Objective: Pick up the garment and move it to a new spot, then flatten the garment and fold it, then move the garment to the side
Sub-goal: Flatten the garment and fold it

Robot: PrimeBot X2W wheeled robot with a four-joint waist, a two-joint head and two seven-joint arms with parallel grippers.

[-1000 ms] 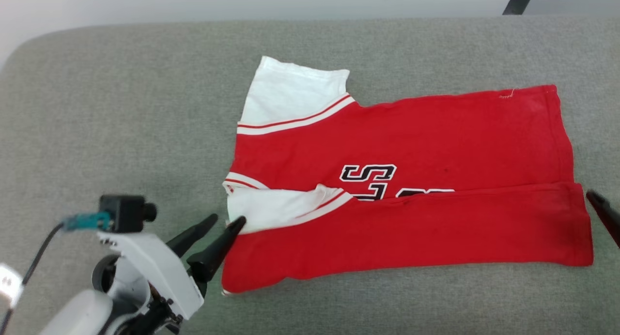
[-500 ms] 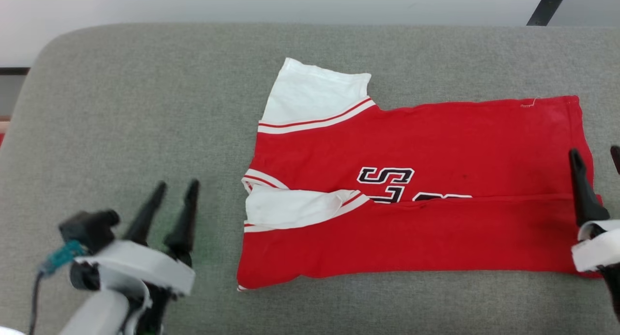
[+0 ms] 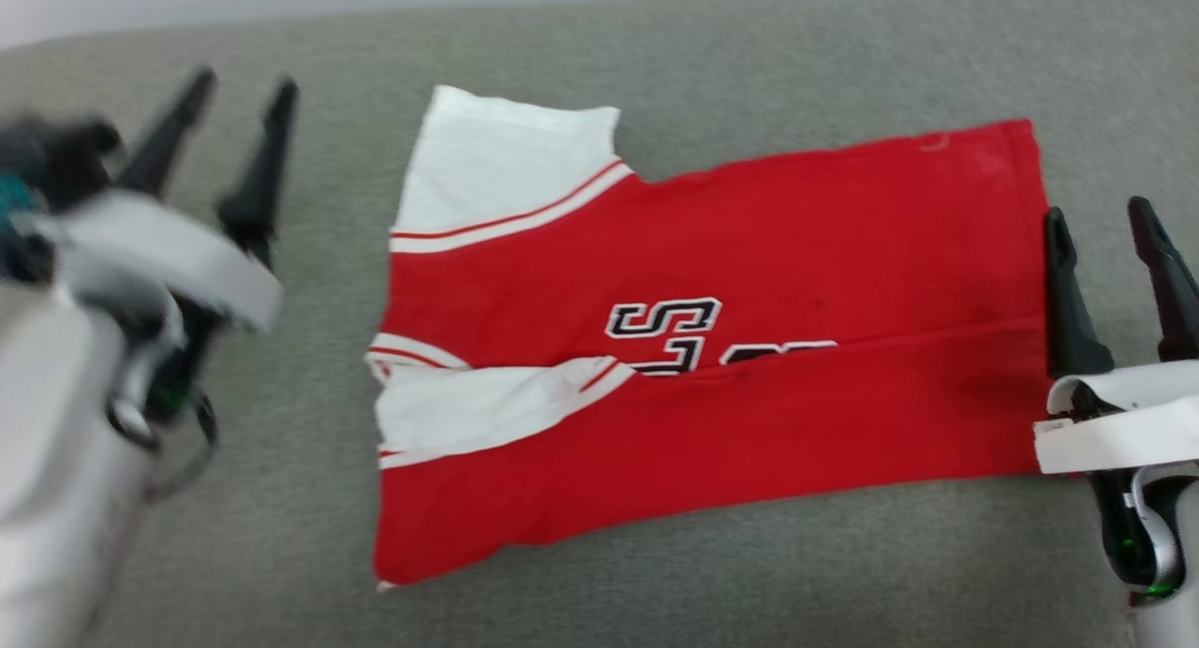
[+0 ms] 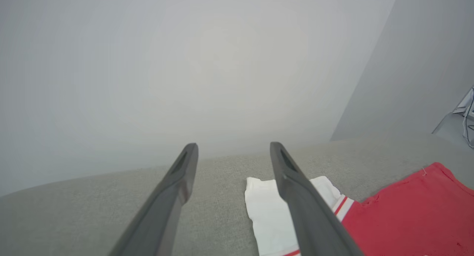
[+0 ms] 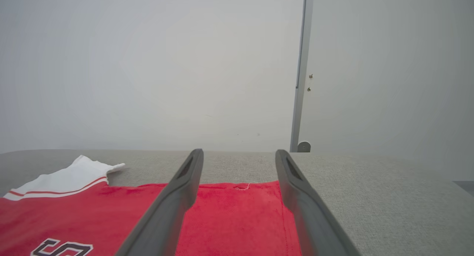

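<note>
Red garment (image 3: 712, 348) lies between left tool (image 3: 244, 79) and right tool (image 3: 1097, 209); both spread, empty.

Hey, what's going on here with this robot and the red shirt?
A two-armed robot is partway through folding a red and white garment on a grey padded surface. The near edge is folded over part of the lettering, with one white sleeve tucked in. Both grippers are open and empty: left gripper off the sleeve end, right gripper by the hem.
</note>
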